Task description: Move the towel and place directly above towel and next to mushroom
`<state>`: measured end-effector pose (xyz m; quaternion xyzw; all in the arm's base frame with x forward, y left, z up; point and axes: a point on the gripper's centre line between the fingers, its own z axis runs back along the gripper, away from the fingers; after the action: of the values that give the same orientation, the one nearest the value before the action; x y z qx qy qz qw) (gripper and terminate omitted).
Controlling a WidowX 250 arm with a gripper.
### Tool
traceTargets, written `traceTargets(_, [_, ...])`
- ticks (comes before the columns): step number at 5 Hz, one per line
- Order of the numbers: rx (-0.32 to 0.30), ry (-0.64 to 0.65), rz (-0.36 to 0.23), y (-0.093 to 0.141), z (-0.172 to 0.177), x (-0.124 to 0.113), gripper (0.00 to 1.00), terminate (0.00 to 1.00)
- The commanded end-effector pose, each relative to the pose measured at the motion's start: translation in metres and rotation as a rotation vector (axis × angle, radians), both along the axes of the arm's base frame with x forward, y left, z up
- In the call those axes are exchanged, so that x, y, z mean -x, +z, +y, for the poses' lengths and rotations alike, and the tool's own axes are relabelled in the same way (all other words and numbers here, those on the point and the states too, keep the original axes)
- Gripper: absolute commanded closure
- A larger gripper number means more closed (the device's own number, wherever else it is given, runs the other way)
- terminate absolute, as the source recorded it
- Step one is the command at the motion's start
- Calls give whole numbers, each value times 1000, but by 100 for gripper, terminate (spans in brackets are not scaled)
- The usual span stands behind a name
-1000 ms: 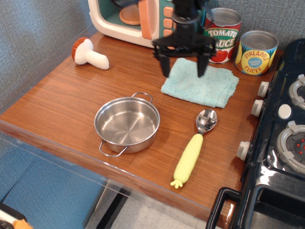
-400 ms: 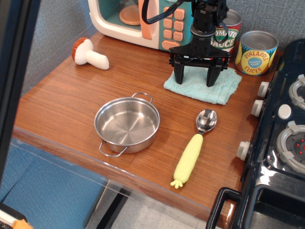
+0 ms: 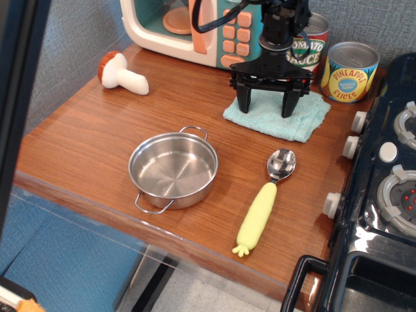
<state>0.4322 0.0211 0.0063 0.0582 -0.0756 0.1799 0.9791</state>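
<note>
The light teal towel [image 3: 286, 120] lies flat on the wooden counter [image 3: 84, 143] at the back right, in front of the cans. My black gripper [image 3: 265, 108] is open and points down over the towel's middle, its two fingertips [image 3: 244, 106] low on or just above the cloth. The mushroom [image 3: 120, 73], with a reddish-brown cap and white stem, lies on its side at the back left, well apart from the towel.
A steel pot [image 3: 173, 170] stands in the middle front. A yellow-handled spoon [image 3: 264, 201] lies to its right. A toy microwave [image 3: 185, 26], a tomato sauce can [image 3: 309, 45] and a pineapple can [image 3: 351, 71] line the back. A black stove [image 3: 383, 188] borders the right.
My gripper has moved slightly right and come down over the towel. The towel has shifted slightly back and right. In the last moment almost nothing moved.
</note>
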Motion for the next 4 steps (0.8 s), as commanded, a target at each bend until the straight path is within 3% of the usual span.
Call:
traceTargets(1, [2,151,57,-6,70,33,0,0])
traceTargets(4, [32,218,54,4,119,60,0,0])
